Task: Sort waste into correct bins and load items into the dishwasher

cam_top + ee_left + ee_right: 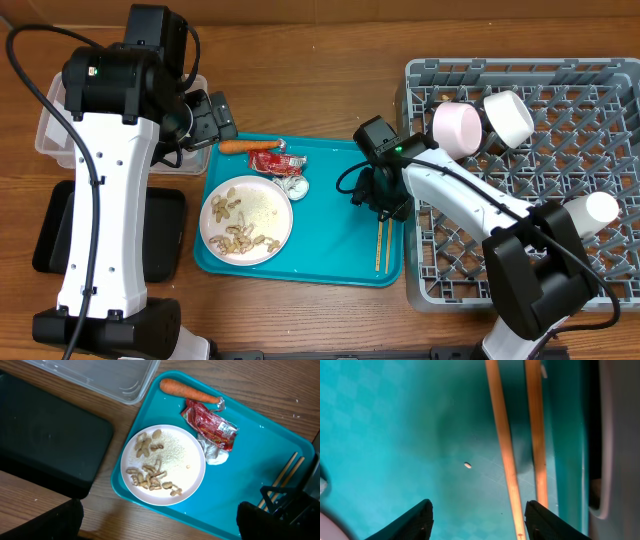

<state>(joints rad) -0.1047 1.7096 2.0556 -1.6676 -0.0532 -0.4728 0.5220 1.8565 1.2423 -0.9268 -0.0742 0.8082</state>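
Note:
On the teal tray [330, 240] lie an orange carrot [240, 146], a red wrapper [276, 160], a foil ball [296, 184], a white plate [266, 208] with peanut scraps [238, 238] and two chopsticks [382, 246]. My right gripper [380, 196] is open just above the chopsticks [504, 445], one between its fingers [478, 519]. My left gripper [208, 118] is open and empty above the tray's far left; its view shows carrot [188, 392], wrapper [212, 427], foil [212, 453] and plate [175, 450]. The grey rack [520, 180] holds pink and white dishes.
The clear tub [50, 130] stands at the far left, also in the left wrist view [100, 378]. The black tray [160, 236] lies in front of it, largely under my left arm, and shows in the left wrist view [45, 440].

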